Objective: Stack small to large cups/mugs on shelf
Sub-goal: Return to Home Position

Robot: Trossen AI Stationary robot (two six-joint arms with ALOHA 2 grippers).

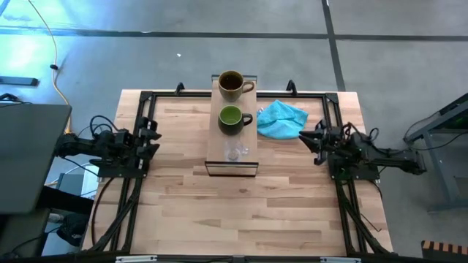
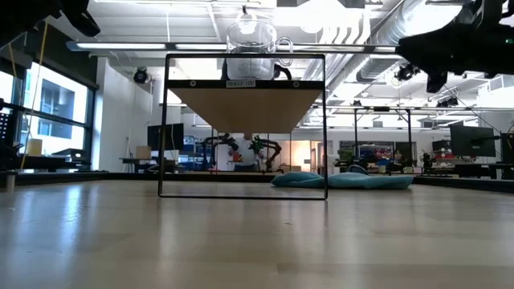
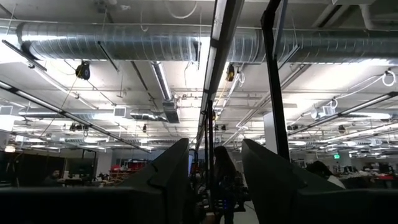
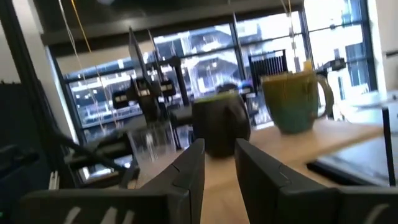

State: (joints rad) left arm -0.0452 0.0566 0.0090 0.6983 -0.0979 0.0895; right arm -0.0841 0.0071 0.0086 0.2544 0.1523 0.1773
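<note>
Overhead, a brown-tan handled mug (image 1: 231,84), dark green handled mug (image 1: 231,118) and tiny clear glass cup (image 1: 235,151) line the long light-wood shelf (image 1: 216,146) between left gripper (image 1: 155,137) and right gripper (image 1: 311,142). Low down, the cup tops it. Wrist views: both claws' fingers apart.

grey concrete floor (image 1: 219,51), exposed silver ceiling ducts (image 3: 124,40), tall windows (image 2: 56,104), bright overhead lights (image 2: 337,16)

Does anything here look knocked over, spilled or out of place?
Nothing stands out. The brown mug, green mug and glass cup stand upright in a row on the shelf; a crumpled turquoise cloth lies beside it.
</note>
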